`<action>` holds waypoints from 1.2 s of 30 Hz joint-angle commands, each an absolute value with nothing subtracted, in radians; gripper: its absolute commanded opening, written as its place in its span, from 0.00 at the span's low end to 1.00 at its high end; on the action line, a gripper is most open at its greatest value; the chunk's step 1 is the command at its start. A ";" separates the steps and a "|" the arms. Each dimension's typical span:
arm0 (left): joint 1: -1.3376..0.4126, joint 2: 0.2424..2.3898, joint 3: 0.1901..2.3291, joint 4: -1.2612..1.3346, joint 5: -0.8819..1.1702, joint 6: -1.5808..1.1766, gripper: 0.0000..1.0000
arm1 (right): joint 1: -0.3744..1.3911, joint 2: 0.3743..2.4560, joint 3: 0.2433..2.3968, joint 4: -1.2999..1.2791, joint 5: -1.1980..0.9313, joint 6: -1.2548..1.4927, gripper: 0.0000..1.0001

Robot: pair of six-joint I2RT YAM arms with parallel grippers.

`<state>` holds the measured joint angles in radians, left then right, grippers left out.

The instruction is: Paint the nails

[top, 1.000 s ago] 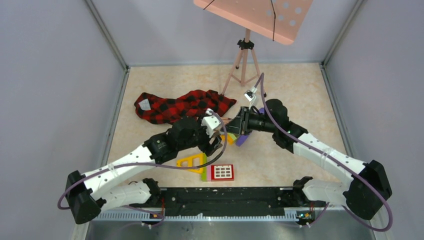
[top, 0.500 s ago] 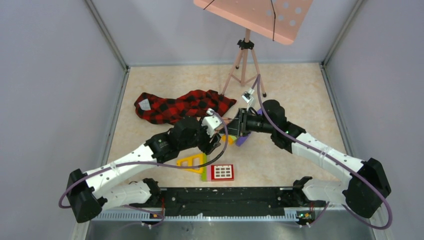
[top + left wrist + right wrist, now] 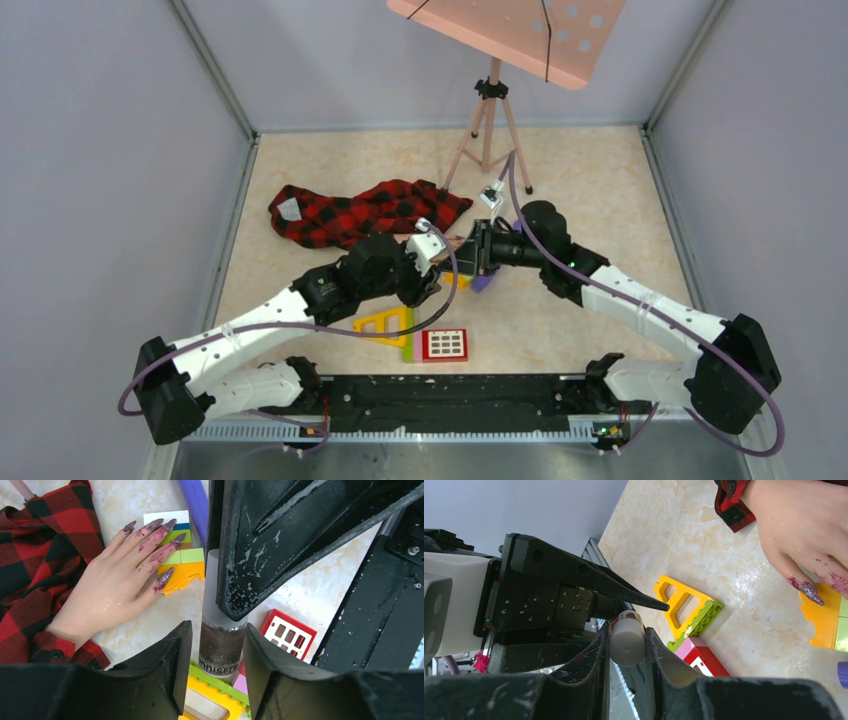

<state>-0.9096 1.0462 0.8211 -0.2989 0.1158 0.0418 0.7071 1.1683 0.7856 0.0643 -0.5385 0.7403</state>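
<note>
Glittery dark glass bottle (image 3: 220, 652) stood pinched in the left gripper (image 3: 217, 627), its frosted grey cap (image 3: 626, 644) clamped by the right gripper (image 3: 625, 629): likely uncapping. Next, a twist-and-lift should free the cap to reach the purplish nails (image 3: 154, 523) of the flesh-coloured mannequin hand (image 3: 110, 580) lying nearby.

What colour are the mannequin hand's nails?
The nails are dark purple; the left wrist view shows them best.
</note>
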 commanded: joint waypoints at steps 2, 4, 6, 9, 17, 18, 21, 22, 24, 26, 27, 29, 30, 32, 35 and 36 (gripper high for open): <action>-0.913 1.054 0.865 -0.261 0.146 0.034 0.39 | 0.724 1.175 0.822 0.145 -0.589 0.729 0.00; -0.913 1.052 0.865 -0.261 0.148 0.033 0.32 | 0.724 1.175 0.818 0.152 -0.595 0.728 0.00; -0.913 1.051 0.867 -0.263 0.146 0.034 0.22 | 0.724 1.173 0.813 0.154 -0.598 0.720 0.00; -0.913 1.050 0.871 -0.270 0.141 0.033 0.06 | 0.723 1.170 0.809 0.148 -0.601 0.690 0.00; -0.909 1.013 0.872 -0.273 0.202 0.006 0.00 | 0.725 1.158 0.804 0.094 -0.597 0.515 0.00; -0.905 1.007 0.871 -0.268 0.229 0.005 0.00 | 0.724 1.158 0.800 0.098 -0.611 0.500 0.00; -0.886 0.995 0.874 -0.269 0.344 0.003 0.00 | 0.724 1.156 0.788 0.125 -0.669 0.454 0.00; -0.877 0.993 0.878 -0.269 0.400 0.003 0.00 | 0.724 1.155 0.785 0.131 -0.690 0.439 0.00; -0.858 0.991 0.883 -0.266 0.514 0.003 0.00 | 0.724 1.149 0.778 0.142 -0.729 0.412 0.00; -0.843 0.984 0.886 -0.257 0.603 -0.033 0.00 | 0.724 1.131 0.769 0.156 -0.763 0.389 0.00; -0.837 0.978 0.883 -0.250 0.637 -0.038 0.00 | 0.724 1.118 0.762 0.168 -0.777 0.381 0.00; -0.821 0.965 0.876 -0.234 0.698 -0.050 0.00 | 0.724 1.092 0.748 0.190 -0.810 0.368 0.00; -0.816 0.962 0.873 -0.227 0.722 -0.054 0.00 | 0.724 1.081 0.743 0.201 -0.827 0.363 0.00; -0.810 0.960 0.871 -0.219 0.763 -0.064 0.00 | 0.724 1.065 0.736 0.214 -0.862 0.360 0.00; -0.806 0.968 0.873 -0.213 0.803 -0.069 0.00 | 0.724 1.056 0.738 0.210 -0.877 0.357 0.00; -0.807 0.970 0.874 -0.214 0.802 -0.069 0.00 | 0.724 1.054 0.739 0.208 -0.873 0.357 0.00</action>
<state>-0.8097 0.9951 0.8303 -0.3153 0.6552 -0.0509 0.7162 1.0702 0.7486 0.1841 -0.8413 0.4095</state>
